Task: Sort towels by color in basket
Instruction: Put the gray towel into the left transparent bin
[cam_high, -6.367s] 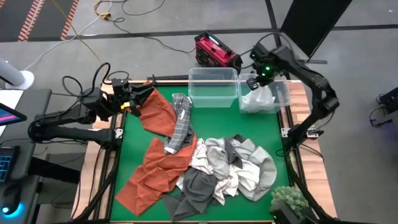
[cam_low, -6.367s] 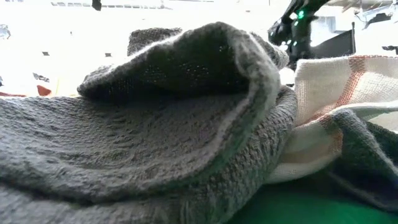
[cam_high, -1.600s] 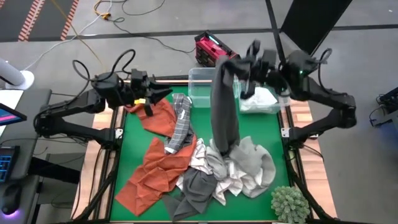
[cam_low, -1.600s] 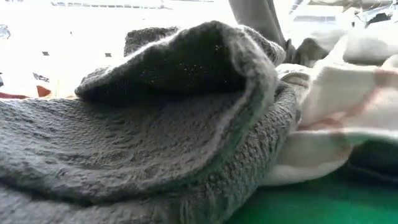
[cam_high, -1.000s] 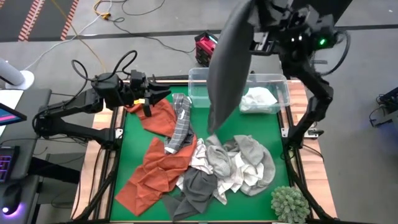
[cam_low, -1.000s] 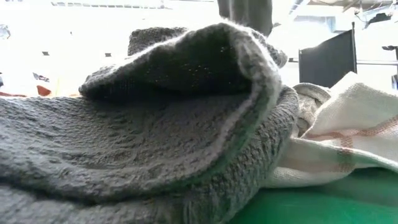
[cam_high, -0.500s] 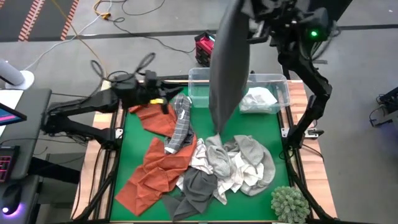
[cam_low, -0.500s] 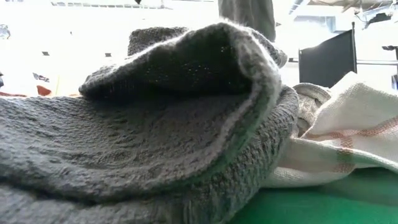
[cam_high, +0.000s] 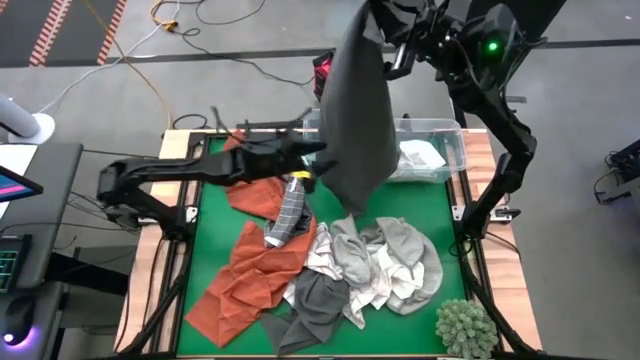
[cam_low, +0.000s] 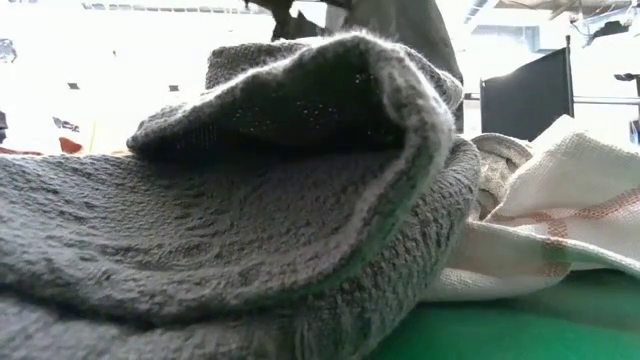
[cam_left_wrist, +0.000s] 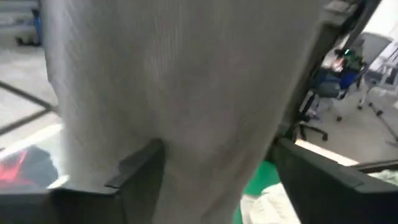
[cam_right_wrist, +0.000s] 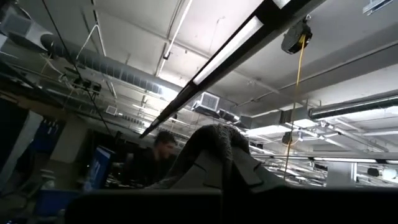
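My right gripper (cam_high: 388, 28) is raised high over the table's far edge and is shut on a dark grey towel (cam_high: 350, 120). The towel hangs down long toward the towel pile (cam_high: 375, 265). My left gripper (cam_high: 318, 160) reaches in from the table's left at the towel's lower half. In the left wrist view it (cam_left_wrist: 217, 152) stands open, one finger on each side of the hanging cloth (cam_left_wrist: 186, 93). Rust-orange towels (cam_high: 250, 255) and a checked towel (cam_high: 290, 205) lie spread on the green mat. My right gripper holds the dark grey towel by its top end (cam_right_wrist: 214, 140), bunched over the fingertips. The rest of the towel hangs straight below the hold. Whether its lower tip (cam_high: 350, 205) touches the pile I cannot tell. My left gripper's fingers (cam_left_wrist: 140, 168) flank the hanging cloth. Whether they touch it I cannot tell.
Two clear bins stand at the far edge: one (cam_high: 310, 125) mostly behind the hanging towel, the other (cam_high: 450, 140) holding a white towel (cam_high: 420, 155). A green spiky plant ball (cam_high: 465, 325) sits at the near right corner. A dark grey towel (cam_low: 250, 200) fills the low view.
My left gripper has gone toward the table's right edge, from over the orange towel to the hanging dark grey towel. My right gripper stays raised with the towel, which has swung a little toward the left arm and now shows broader.
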